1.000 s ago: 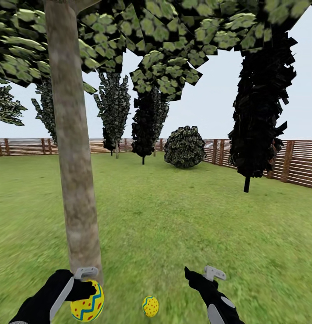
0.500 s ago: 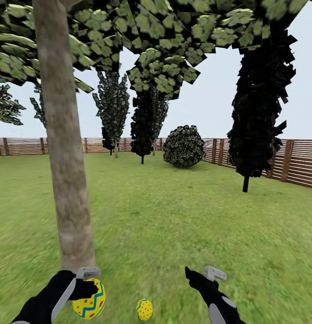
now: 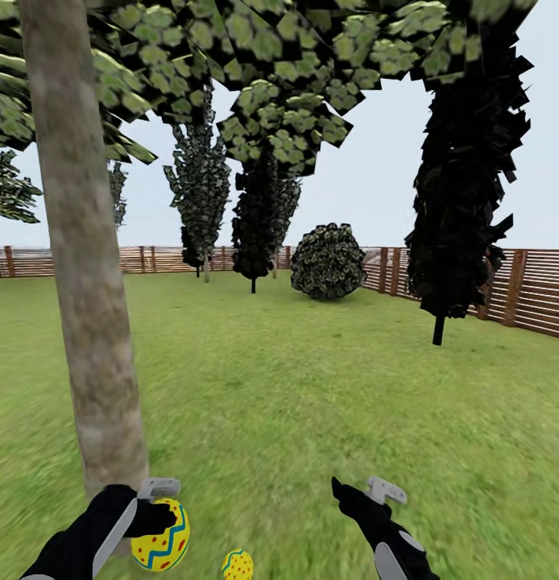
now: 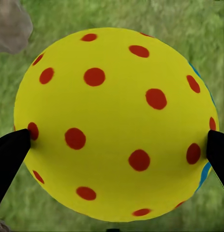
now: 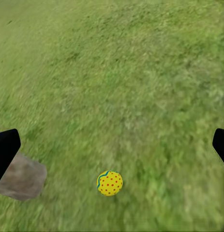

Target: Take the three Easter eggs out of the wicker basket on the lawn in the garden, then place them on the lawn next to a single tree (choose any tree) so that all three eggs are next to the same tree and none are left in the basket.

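Note:
My left gripper (image 3: 155, 515) is shut on a yellow Easter egg (image 3: 160, 536) with red dots and a blue zigzag, held low beside the tree (image 3: 86, 322). In the left wrist view the egg (image 4: 114, 125) sits between the two black fingertips (image 4: 10, 150), with grass below it. A second egg (image 3: 238, 565) lies on the lawn (image 3: 296, 403) just right of the trunk's foot. From the right wrist it appears as a small egg (image 5: 110, 183) near the trunk base (image 5: 22, 176). My right gripper (image 3: 364, 491) is open, with nothing in it. The wicker basket is out of view.
Dark columnar trees (image 3: 461, 185) and a round bush (image 3: 328, 262) stand far ahead. A brown slat fence (image 3: 537, 294) rings the grass. Open lawn stretches ahead and to the right.
The whole view has shifted: the trunk and the egg on the grass now sit further left in the picture, the egg lower. Both grippers keep their pose, and the left still holds its egg.

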Tool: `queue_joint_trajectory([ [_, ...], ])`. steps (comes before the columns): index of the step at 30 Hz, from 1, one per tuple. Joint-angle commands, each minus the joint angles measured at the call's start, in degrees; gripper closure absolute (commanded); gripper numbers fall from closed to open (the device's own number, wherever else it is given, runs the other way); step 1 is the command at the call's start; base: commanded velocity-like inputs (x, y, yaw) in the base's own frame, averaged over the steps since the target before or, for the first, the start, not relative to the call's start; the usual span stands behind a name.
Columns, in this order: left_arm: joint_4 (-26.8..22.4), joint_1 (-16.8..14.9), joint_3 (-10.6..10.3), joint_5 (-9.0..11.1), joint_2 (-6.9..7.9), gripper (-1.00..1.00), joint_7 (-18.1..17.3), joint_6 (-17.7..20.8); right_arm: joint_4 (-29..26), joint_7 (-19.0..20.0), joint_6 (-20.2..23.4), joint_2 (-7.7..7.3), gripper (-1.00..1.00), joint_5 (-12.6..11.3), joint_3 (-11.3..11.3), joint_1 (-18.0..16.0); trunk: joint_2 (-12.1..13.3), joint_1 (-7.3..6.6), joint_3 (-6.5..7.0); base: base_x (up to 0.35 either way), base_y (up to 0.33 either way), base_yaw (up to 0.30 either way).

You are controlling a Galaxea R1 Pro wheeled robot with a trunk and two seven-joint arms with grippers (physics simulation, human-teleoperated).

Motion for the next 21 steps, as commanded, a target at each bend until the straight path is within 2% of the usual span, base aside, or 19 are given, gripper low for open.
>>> queue_joint_trajectory([
  [1, -0.04, -0.03, -0.19, 0.15, 0.05, 1.0, 0.01, 0.21, -0.1, -0.44, 0.2, -0.03, -1.0, -0.4, 0.07, 0.0, -0.01, 0.03, -0.07, 0.24, -0.234, 0.113],
  [7, -0.04, -0.03, -0.16, 0.15, 0.05, 1.0, 0.01, 0.21, -0.1, -0.52, 0.44, 0.03, -1.0, -0.36, 0.02, 0.0, -0.01, 0.03, -0.54, 0.213, -0.199, 0.135],
  [12, -0.02, -0.03, -0.09, 0.15, 0.05, 1.0, -0.05, 0.21, -0.51, -0.88, 0.79, 0.31, -1.0, 0.01, 0.28, 0.0, -0.01, 0.03, -0.96, 0.046, -0.037, 0.125],
  [14, -0.01, -0.03, -0.03, 0.15, 0.05, 1.0, -0.01, 0.21, -1.23, -0.98, 4.21, 0.45, -1.0, 0.36, 0.53, -0.27, -0.01, 0.03, -1.13, 0.005, -0.004, 0.095],
  [16, -0.04, -0.02, 0.03, 0.18, 0.05, 1.0, 0.0, 0.21, -3.45, -1.1, 11.98, 0.49, -1.0, 0.7, 0.59, -1.28, -0.01, 0.03, -1.31, 0.002, -0.002, 0.082],
  [17, -0.03, -0.01, 0.05, 0.2, 0.05, 1.0, 0.0, 0.21, -4.74, -1.15, 14.4, 0.41, -1.0, 0.76, 0.54, -2.15, -0.01, 0.03, -1.4, 0.001, -0.001, 0.077],
  [20, -0.04, -0.02, 0.08, 0.23, 0.01, 1.0, 0.05, 0.21, -7.64, -1.84, 19.32, 0.16, -1.0, 0.74, 0.26, -5.87, -0.01, 0.03, -1.67, 0.006, -0.002, 0.061],
  [21, -0.05, -0.03, 0.08, 0.25, 0.0, 1.0, 0.07, 0.17, -8.26, -3.27, 21.6, 0.25, -1.0, 0.68, 0.19, -8.37, -0.01, 0.03, -1.76, 0.069, -0.054, 0.023],
])
